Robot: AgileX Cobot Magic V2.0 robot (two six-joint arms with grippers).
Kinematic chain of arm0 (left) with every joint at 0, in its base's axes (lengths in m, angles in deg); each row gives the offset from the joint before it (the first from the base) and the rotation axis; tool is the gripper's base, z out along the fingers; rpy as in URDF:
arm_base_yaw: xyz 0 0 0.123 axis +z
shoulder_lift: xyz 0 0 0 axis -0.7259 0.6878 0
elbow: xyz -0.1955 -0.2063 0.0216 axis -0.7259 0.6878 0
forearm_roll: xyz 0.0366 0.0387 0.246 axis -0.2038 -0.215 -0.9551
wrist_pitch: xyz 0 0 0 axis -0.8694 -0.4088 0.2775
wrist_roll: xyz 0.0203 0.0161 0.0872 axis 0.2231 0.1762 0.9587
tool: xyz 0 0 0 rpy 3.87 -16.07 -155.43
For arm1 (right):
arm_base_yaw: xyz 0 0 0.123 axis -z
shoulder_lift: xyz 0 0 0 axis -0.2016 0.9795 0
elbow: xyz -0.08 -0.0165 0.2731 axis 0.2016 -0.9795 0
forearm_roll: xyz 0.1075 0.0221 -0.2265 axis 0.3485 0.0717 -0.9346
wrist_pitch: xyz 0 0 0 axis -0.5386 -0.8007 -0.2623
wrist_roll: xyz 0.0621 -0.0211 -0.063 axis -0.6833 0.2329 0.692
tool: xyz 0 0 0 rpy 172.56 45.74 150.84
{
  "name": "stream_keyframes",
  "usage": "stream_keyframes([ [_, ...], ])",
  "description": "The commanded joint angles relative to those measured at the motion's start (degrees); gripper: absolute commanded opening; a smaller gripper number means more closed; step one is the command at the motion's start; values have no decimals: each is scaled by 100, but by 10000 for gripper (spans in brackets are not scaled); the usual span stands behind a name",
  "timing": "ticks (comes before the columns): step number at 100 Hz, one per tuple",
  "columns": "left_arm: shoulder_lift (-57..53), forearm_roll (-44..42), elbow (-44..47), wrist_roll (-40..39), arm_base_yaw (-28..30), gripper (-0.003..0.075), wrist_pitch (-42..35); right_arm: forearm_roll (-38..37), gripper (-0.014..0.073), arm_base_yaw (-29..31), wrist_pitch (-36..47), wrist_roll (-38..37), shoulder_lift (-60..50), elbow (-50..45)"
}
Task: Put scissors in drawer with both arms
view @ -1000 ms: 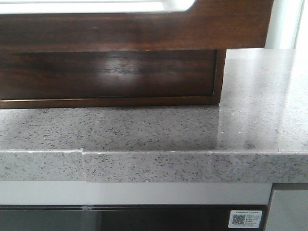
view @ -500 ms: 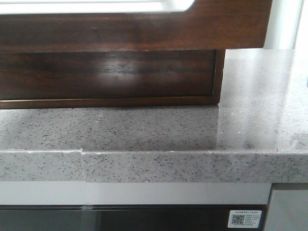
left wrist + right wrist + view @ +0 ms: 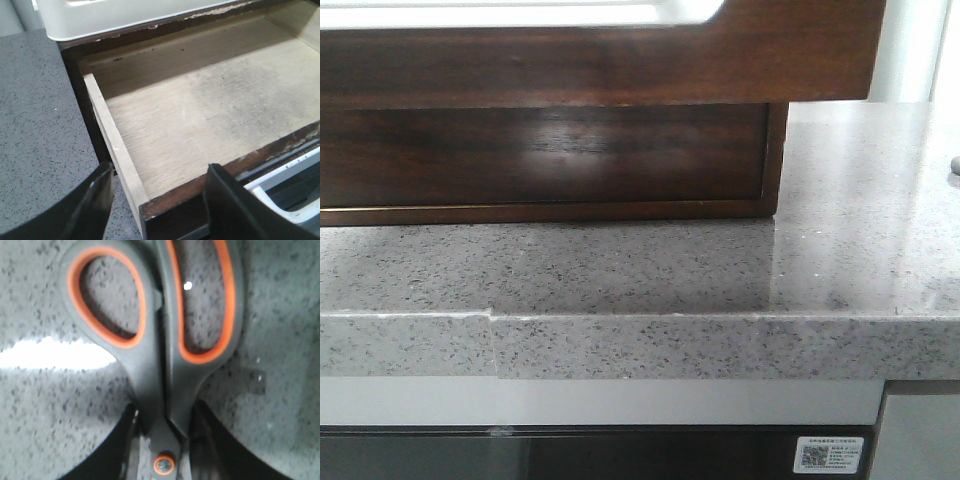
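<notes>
1. Two grippers at work: left gripper [image 3: 157, 200] seen with fingers spread apart, straddling the front corner of the open drawer [image 3: 200, 125], gripping nothing.
2. Right gripper [image 3: 162, 437] pressed together on the scissors [image 3: 160, 340], held near the pivot screw, between handles and blades.
3. Scissors' black handles with orange lining pointed away from the right fingers, over the speckled grey countertop [image 3: 45, 405]; not clear whether lifted or touching.
4. Drawer floor bare and pale ahead of the left fingers, dark front edge just between them; white tray [image 3: 125, 15] beyond the far side.
5. In the front view mainly the dark wooden front and the stone counter visible; arms not seen there.
6. Step in hand, by judgement: carrying the scissors to the drawer.
7. Advice for doing well:
   - grip kept firm, because smooth handles could swing around the pinch;
   - scissors raised above the front wall before crossing;
   - released low, over the middle of the floor;
   - left gripper kept steady, so no drawer sliding.
</notes>
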Motion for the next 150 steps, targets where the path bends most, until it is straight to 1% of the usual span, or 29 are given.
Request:
stream_keyframes([
  [1, 30, 169, -194, -1, -50, 388, -398, -9, -11, 9, -7, 73, -552, 155],
  [16, 30, 169, -194, -1, -50, 388, -398, 65, -11, 5, 4, 137, -1228, 155],
  [30, 30, 169, -194, -1, -50, 388, -398, 550, -11, -4, 210, 568, -2065, 155],
  [51, 30, 169, -194, -1, -50, 388, -398, 2103, -11, -4, 618, 1885, -3336, 155],
  [58, 30, 169, -194, -1, -50, 388, -398, 2772, -11, -4, 631, 2489, -3642, 155],
  [70, 30, 169, -194, -1, -50, 389, -398, 4131, -11, -33, 486, 3741, -3980, 155],
  [77, 30, 169, -194, -1, -50, 388, -398, 4622, -11, -189, 416, 4262, -4088, 182],
  [84, 30, 169, -194, -1, -50, 388, -398, 4803, -11, -485, 315, 4515, -4101, 314],
  [96, 30, 169, -194, -1, -50, 388, -398, 4768, -11, -1243, 252, 4715, -4047, 657],
  [107, 30, 169, -194, -1, -50, 388, -398, 4458, -11, -2090, 353, 4737, -3877, 986],
  [116, 30, 169, -194, -1, -50, 388, -398, 3937, -11, -2872, 445, 4727, -3637, 1266],
  [117, 30, 169, -194, -1, -50, 388, -398, 3900, -11, -2872, 445, 4727, -3615, 1266],
  [129, 30, 169, -194, -1, -50, 388, -398, 3248, -11, -3835, 468, 4705, -3159, 1557],
  [135, 30, 169, -194, -1, -50, 388, -398, 2853, -11, -4196, 468, 4584, -2895, 1725],
  [141, 30, 169, -194, -1, -50, 388, -398, 2306, -11, -4549, 439, 4371, -2578, 1912],
  [150, 30, 169, -194, -1, -50, 388, -398, 1520, -11, -4938, 354, 4111, -2110, 2168],
])
